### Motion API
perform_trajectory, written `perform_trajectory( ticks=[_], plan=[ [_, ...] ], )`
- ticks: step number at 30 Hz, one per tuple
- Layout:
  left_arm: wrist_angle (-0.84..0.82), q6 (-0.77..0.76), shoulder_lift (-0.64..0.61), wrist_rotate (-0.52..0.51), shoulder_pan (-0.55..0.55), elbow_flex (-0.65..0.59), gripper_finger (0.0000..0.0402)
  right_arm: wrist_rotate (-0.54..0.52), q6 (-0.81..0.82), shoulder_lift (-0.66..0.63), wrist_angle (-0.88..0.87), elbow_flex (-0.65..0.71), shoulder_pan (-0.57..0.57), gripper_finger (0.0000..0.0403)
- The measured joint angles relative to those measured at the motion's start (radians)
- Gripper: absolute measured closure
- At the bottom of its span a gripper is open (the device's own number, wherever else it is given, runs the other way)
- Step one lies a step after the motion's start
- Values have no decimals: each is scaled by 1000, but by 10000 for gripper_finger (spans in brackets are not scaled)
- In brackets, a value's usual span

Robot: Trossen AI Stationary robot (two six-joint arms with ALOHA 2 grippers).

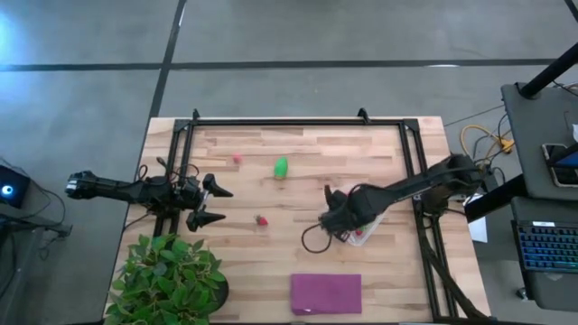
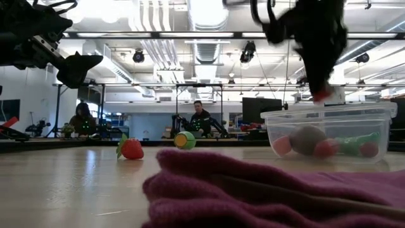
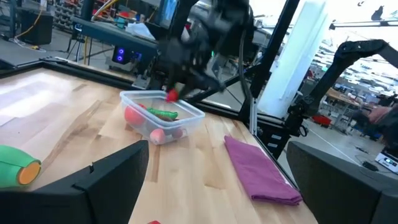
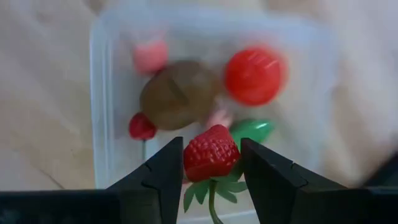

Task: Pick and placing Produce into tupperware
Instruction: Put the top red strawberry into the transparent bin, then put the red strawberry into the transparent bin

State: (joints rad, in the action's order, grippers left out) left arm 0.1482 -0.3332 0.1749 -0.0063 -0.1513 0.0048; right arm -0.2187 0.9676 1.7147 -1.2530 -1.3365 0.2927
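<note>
1. In the right wrist view, the right tool [image 4: 211, 165] sits at the bottom centre of the frame. Its two dark fingers are closed narrowly on a strawberry [image 4: 211, 152], whose green leaves hang below it.
2. Just behind the berry, filling the middle of that frame, is the tupperware [image 4: 99, 93]. So the held fruit is directly over the open box, and I judge that the next move only needs the fingers to open.
3. Inside the box lie a brown oval [image 4: 177, 93], a red ball [image 4: 254, 74], a green piece [image 4: 252, 132] and small pink and red berries.
4. In the high view, the left tool [image 1: 209, 204] waits at centre left, over the worktop [image 1: 298, 257]. Its fingers are spread wide and hold nothing.
5. Still loose on the worktop are a red berry [image 1: 261, 219] at the centre, which is nearer to the left arm, and farther up a green piece with an orange end [image 1: 281, 168] and a tiny red berry [image 1: 237, 159].
</note>
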Motion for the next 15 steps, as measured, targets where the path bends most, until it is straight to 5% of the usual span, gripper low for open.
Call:
perform_trajectory(
  ticks=[7,15],
  plan=[
    [0,0,0,0,0,0,35,37,85,6,136,119,32,220],
    [0,0,-1,0,0,0,35,16,61,4,188,99,28,155]
  ],
)
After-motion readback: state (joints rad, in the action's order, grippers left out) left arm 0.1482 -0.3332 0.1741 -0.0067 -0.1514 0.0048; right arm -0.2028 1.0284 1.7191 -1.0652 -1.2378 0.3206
